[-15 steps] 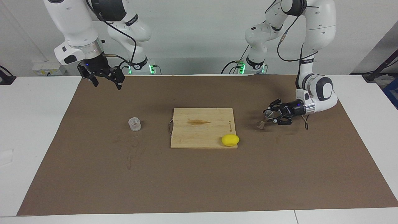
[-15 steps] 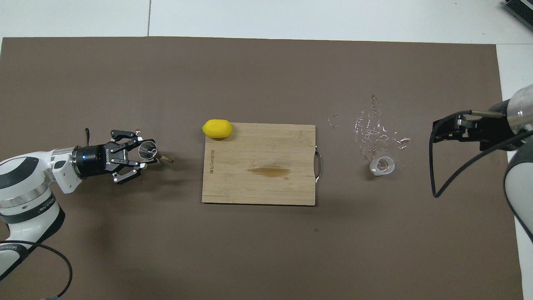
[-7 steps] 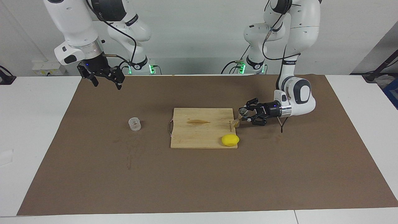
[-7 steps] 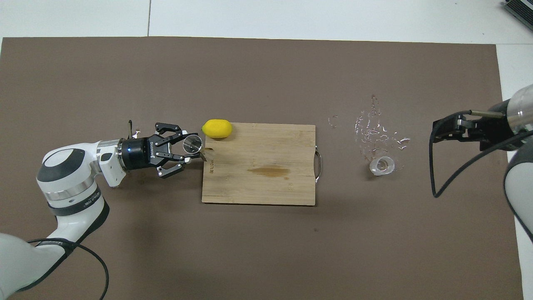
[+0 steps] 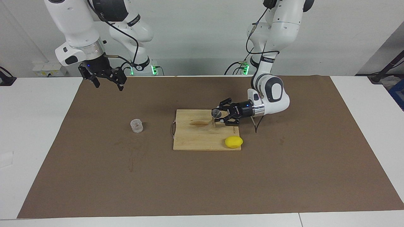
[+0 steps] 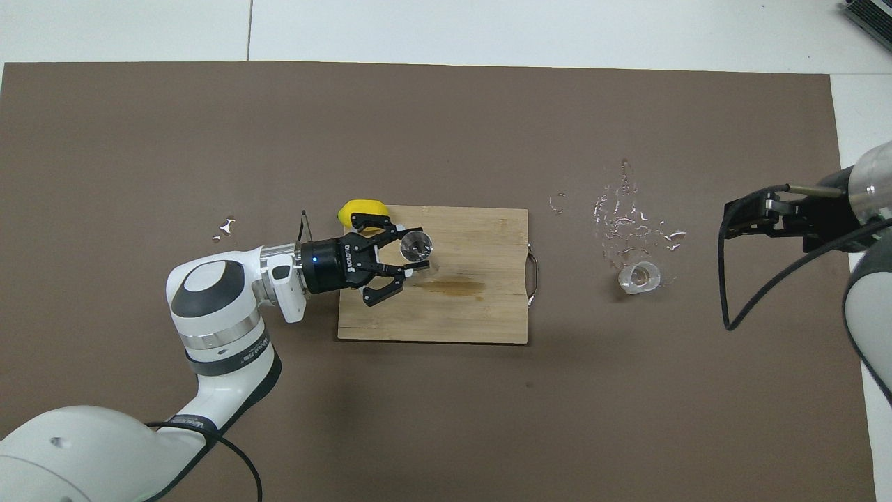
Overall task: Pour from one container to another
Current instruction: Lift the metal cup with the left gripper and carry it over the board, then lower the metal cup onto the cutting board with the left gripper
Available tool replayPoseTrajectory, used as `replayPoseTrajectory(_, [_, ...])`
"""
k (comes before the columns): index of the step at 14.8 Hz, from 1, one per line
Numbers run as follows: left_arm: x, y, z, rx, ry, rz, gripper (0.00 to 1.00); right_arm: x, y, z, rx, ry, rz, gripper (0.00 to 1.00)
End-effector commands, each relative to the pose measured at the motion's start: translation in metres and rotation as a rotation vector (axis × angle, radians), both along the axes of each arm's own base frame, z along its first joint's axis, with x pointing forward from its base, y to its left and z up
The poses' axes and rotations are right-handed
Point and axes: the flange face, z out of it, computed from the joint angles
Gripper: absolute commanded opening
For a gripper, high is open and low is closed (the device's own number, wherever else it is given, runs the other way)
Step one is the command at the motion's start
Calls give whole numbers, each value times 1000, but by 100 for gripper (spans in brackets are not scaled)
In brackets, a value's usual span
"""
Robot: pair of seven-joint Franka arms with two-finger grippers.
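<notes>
Moved: my left gripper (image 5: 217, 116) has carried the metal jigger (image 5: 216, 114) from the mat at the left arm's end of the table, past the board's edge, to over the wooden cutting board (image 5: 195, 138); nothing else has shifted.
Left gripper: my fingers are clamped on the jigger's narrow waist, and the wrist lies nearly level, pointing toward the right arm's end of the table.
Jigger: it hangs over the board, about over the half toward the left arm's end, with its open mouth (image 6: 415, 245) facing up in the overhead view; I cannot tell whether its lower cone touches the wood.
Board: it lies mid-table on the brown mat (image 5: 202, 189), its metal handle (image 6: 534, 278) pointing toward the right arm's end, with a dark stain (image 5: 201, 123) on the wood just beside the jigger.
Lemon: the yellow lemon (image 5: 234, 142) sits at the board's corner farther from the robots, toward the left arm's end, partly hidden by my gripper in the overhead view.
Clear cup: the small see-through cup (image 5: 137, 125) stands upright on the mat, well apart from the board toward the right arm's end, next to scattered wet patches (image 6: 627, 216).
Right gripper: my right gripper (image 5: 105, 82) waits raised over the mat's end close to its own base, fingers spread and holding nothing.
</notes>
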Motion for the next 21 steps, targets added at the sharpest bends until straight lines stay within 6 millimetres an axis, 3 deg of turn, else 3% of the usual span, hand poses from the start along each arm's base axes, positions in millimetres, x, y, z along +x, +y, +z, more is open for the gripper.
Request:
replayPoseTrajectory(1, [-20, -28, 3, 18, -2, 13, 42, -8, -3, 2, 21, 2, 13, 100])
replayPoseTrajectory(6, [-54, -88, -7, 53, -103, 101, 42, -8, -3, 2, 21, 2, 13, 100])
replayPoseTrajectory(10, [-54, -91, -10, 109, -209, 150, 42, -8, -3, 2, 21, 2, 13, 100])
replayPoseTrajectory(17, [-60, -106, -34, 132, -183, 154, 44, -8, -2, 2, 21, 2, 15, 100])
replayPoseTrajectory(21, [-60, -108, -34, 132, -188, 155, 45, -8, -2, 2, 21, 2, 15, 100])
